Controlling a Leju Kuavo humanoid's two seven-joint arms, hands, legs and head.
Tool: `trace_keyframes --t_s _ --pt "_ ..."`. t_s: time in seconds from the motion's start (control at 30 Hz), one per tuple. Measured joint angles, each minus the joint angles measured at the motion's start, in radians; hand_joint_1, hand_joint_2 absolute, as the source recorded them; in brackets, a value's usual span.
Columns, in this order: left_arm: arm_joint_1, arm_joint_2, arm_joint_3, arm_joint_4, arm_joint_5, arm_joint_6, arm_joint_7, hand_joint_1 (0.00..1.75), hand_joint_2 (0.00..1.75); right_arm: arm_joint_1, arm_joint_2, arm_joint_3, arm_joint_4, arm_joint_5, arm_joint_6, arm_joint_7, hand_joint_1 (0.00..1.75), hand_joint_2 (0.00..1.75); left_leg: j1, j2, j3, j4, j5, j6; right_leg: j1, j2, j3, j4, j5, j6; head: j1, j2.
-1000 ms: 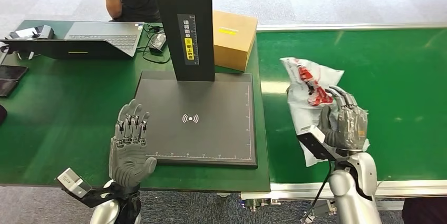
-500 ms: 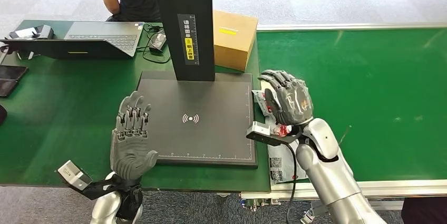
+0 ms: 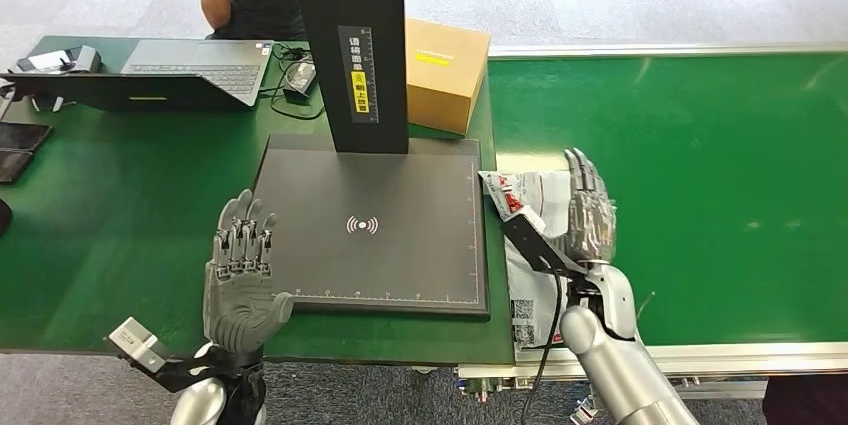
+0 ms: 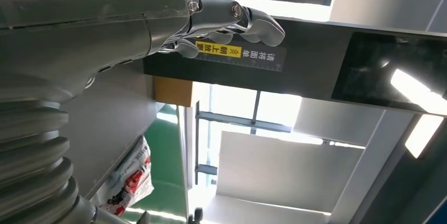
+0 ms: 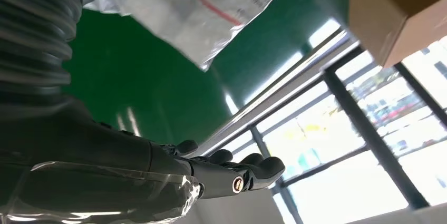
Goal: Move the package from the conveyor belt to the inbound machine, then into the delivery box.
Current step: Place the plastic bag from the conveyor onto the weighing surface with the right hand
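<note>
Lying by the open, empty right hand (image 3: 590, 215), the package (image 3: 530, 245) shows red print.

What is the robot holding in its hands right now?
Nothing. The right robot hand is open, fingers straight, beside the package, which lies on the belt's edge next to the scanner plate. The left robot hand is open too.

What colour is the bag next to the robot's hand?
The package is white with red print, clearest in the head view.
</note>
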Motion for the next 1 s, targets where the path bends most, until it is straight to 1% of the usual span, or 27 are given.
trace_keyframes --t_s 0.07,0.1,0.13,0.2,0.27,0.37,0.4,0.43,0.47,0.57,0.7,0.77,0.83,0.9,1.0 --pt "0.005 -0.001 0.0 0.0 -0.005 0.001 0.0 0.0 1.75 0.054 0.002 -0.04 -0.03 0.044 -0.053 0.032 0.0 1.75 0.0 0.0 0.0 0.0 0.0 0.0 0.0 0.0 0.0 0.0 0.0 0.0 0.0 0.0" --pt "0.006 -0.001 -0.001 0.0 -0.007 0.002 0.0 0.0 1.75 0.08 0.004 -0.061 -0.045 0.065 -0.058 0.051 0.0 1.75 0.0 0.0 0.0 0.0 0.0 0.0 0.0 0.0 0.0 0.0 0.0 0.0 0.0 0.0" --pt "0.007 -0.001 -0.001 0.0 -0.008 0.004 0.0 0.0 1.75 0.102 0.007 -0.081 -0.057 0.081 -0.051 0.07 0.0 1.75 0.0 0.0 0.0 0.0 0.0 0.0 0.0 0.0 0.0 0.0 0.0 0.0 0.0 0.0" --pt "0.009 -0.001 -0.002 0.0 -0.008 0.007 0.0 0.0 1.75 0.135 0.014 -0.115 -0.075 0.098 -0.005 0.11 0.0 1.75 0.0 0.0 0.0 0.0 0.0 0.0 0.0 0.0 0.0 0.0 0.0 0.0 0.0 0.0" --pt "0.011 -0.001 -0.002 0.0 -0.008 0.007 0.0 0.0 1.75 0.161 0.021 -0.143 -0.084 0.1 0.085 0.158 0.0 1.75 0.0 0.0 0.0 0.0 0.0 0.0 0.0 0.0 0.0 0.0 0.0 0.0 0.0 0.0" --pt "0.01 -0.001 -0.004 0.001 -0.008 0.002 0.0 0.0 1.75 0.193 0.031 -0.187 -0.084 0.071 0.323 0.239 0.0 1.75 0.0 0.0 0.0 0.0 0.0 0.0 0.0 0.0 0.0 0.0 0.0 0.0 0.0 0.0" --pt "0.009 -0.001 -0.005 0.002 -0.007 -0.002 0.0 0.0 1.75 0.2 0.033 -0.201 -0.079 0.06 0.394 0.253 0.0 1.75 0.0 0.0 0.001 0.0 0.0 0.0 0.0 0.0 0.0 0.0 0.0 0.0 0.0 0.0" --pt "0.007 -0.001 -0.006 0.005 -0.007 -0.005 0.0 0.0 1.75 0.206 0.035 -0.214 -0.071 0.054 0.445 0.26 0.0 1.75 0.0 0.0 0.001 0.0 0.0 0.0 0.0 0.0 0.0 0.0 0.0 0.0 0.0 0.0" --pt "0.004 -0.001 -0.008 0.007 -0.007 -0.008 0.0 0.0 1.75 0.209 0.036 -0.227 -0.06 0.053 0.477 0.262 0.0 1.75 0.0 0.0 0.001 0.0 0.0 0.0 0.0 0.0 0.0 0.0 0.0 0.0 0.0 0.0" --pt "-0.002 -0.001 -0.012 0.016 -0.006 -0.011 0.0 0.0 1.75 0.209 0.041 -0.26 -0.021 0.037 0.531 0.257 0.0 1.75 0.0 0.0 0.001 0.0 0.0 0.0 0.0 0.0 0.001 0.0 0.0 0.0 0.0 0.0" --pt "-0.006 -0.001 -0.018 0.026 -0.005 -0.012 0.0 0.0 1.75 0.2 0.045 -0.295 0.027 -0.024 0.587 0.214 0.0 1.75 0.0 0.0 0.002 0.0 0.0 0.0 0.0 0.0 0.002 0.0 0.0 0.0 0.0 0.0" --pt "-0.006 -0.001 -0.02 0.029 -0.003 -0.012 0.0 0.0 1.75 0.193 0.045 -0.308 0.051 -0.043 0.598 0.194 0.43 1.75 0.0 0.0 0.003 0.0 0.0 0.0 0.0 0.0 0.003 -0.001 0.0 0.0 0.0 0.0" --pt "-0.006 -0.001 -0.02 0.032 -0.001 -0.012 0.0 0.0 1.75 0.185 0.045 -0.316 0.073 -0.055 0.6 0.174 1.3 1.75 0.0 0.0 0.003 0.0 0.0 0.0 0.0 0.0 0.004 -0.001 0.0 0.0 0.0 0.0" --pt "-0.006 -0.001 -0.02 0.032 0.001 -0.011 0.0 0.0 1.75 0.179 0.045 -0.32 0.088 -0.069 0.598 0.154 1.75 1.75 0.0 0.0 0.004 0.0 0.0 0.0 0.0 0.0 0.004 -0.001 0.0 0.0 0.0 0.0" --pt "-0.006 -0.001 -0.02 0.032 0.002 -0.011 0.0 0.0 1.75 0.171 0.045 -0.326 0.101 -0.091 0.592 0.129 1.75 1.75 0.0 0.0 0.005 0.0 0.0 0.0 0.0 0.0 0.005 -0.001 0.001 0.001 0.0 0.0"
